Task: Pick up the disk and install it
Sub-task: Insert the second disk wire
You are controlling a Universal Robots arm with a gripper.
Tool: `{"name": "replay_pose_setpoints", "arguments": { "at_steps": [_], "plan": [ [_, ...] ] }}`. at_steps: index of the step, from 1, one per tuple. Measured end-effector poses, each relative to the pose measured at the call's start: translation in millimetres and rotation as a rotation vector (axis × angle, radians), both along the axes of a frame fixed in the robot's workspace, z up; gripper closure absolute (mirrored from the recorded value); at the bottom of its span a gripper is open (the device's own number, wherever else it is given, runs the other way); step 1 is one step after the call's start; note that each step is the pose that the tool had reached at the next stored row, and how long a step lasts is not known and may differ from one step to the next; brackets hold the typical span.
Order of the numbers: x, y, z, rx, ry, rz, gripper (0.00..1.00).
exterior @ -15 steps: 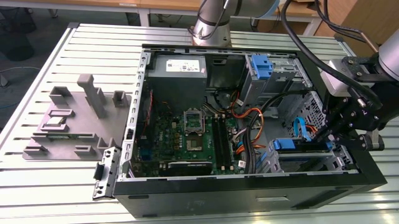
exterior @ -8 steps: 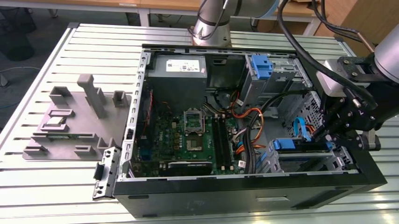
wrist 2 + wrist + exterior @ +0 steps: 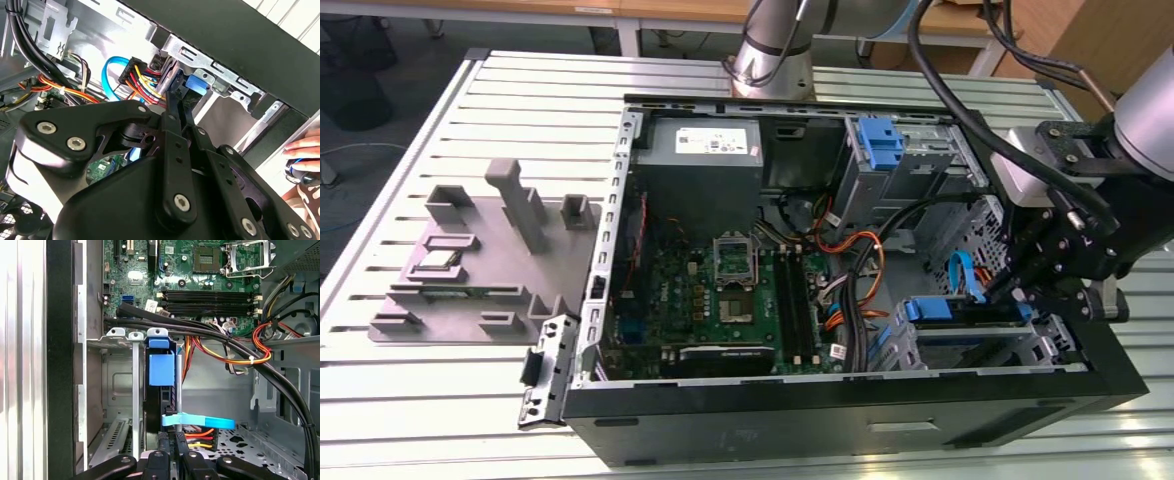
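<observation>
1. In the exterior view, the gripper (image 3: 1027, 295) hangs inside the open computer case (image 3: 854, 410), at about 3 o'clock from the motherboard (image 3: 720, 290). It is directly over the drive cage (image 3: 981, 352).
2. The disk (image 3: 961, 312) is seen standing on edge in that drive cage, with the blue carrier frame uppermost. From the gripper it lies close by at about 8 o'clock in the exterior view, and its blue top edge runs roughly from 9 to 3 o'clock.
3. In the first wrist view, the disk (image 3: 159, 390) is seen edge-on as a thin dark slab topped by the blue carrier. It is lined up straight ahead of the gripper (image 3: 170, 452), and its long axis runs directly away from the claw along the cage slot.
4. The claw is nearly shut, but it cannot be told whether the disk is held or merely met end-on. Their meeting point is hidden in both wrist views by the gripper's own linkage.
5. A flat blue data cable (image 3: 200, 421) crosses just beside the disk's near end, close to the gripper.
6. The move is judged to turn on keeping the slab's long axis in line with the slot, since the cage walls stand close on both flanks.
7. A person's hand (image 3: 305, 150) rests outside the case in the second wrist view.
</observation>
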State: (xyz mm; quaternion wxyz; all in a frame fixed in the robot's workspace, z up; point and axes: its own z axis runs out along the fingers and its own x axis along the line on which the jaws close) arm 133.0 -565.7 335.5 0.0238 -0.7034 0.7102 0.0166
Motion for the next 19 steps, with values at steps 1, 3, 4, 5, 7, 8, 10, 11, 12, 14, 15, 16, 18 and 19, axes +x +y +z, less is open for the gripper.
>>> {"name": "replay_pose_setpoints", "arguments": {
  "at_steps": [1, 3, 4, 5, 7, 8, 10, 11, 12, 14, 15, 16, 18, 19],
  "plan": [
    [-0.1, 0.1, -0.2, 0.0, 0.0, 0.0, 0.83],
    [-0.2, 0.1, -0.6, -0.0003, 0.0, 0.0, 0.83],
    [-0.2, 0.1, -0.9, -0.0003, 0.0, 0.0, 0.83],
    [-0.2, 0.1, -1.1, -0.0003, 0.0, 0.0, 0.83],
    [-0.2, 0.1, -1.5, -0.0002, 0.0, 0.0, 0.83],
    [-0.2, 0.1, -1.6, -0.0004, 0.0, 0.0, 0.83],
    [-0.2, 0.1, -1.9, -0.0004, 0.0, 0.0, 0.83],
    [-0.2, 0.1, -2.0, -0.0003, 0.0, 0.0, 0.83],
    [-0.2, 0.1, -2.1, -0.0002, 0.0, 0.0, 0.83],
    [-0.2, 0.1, -2.1, -0.0002, 0.0, 0.0, 0.83],
    [-0.2, 0.1, -2.1, -0.0002, 0.0001, 0.0, 0.83],
    [-0.2, 0.1, -2.1, -0.0001, 0.0, 0.0, 0.83],
    [-0.2, 0.1, -1.2, 0.0004, 0.0001, 0.0, 0.83],
    [-0.2, 0.1, -0.5, 0.0001, 0.0001, 0.0, 0.83]
  ]
}}
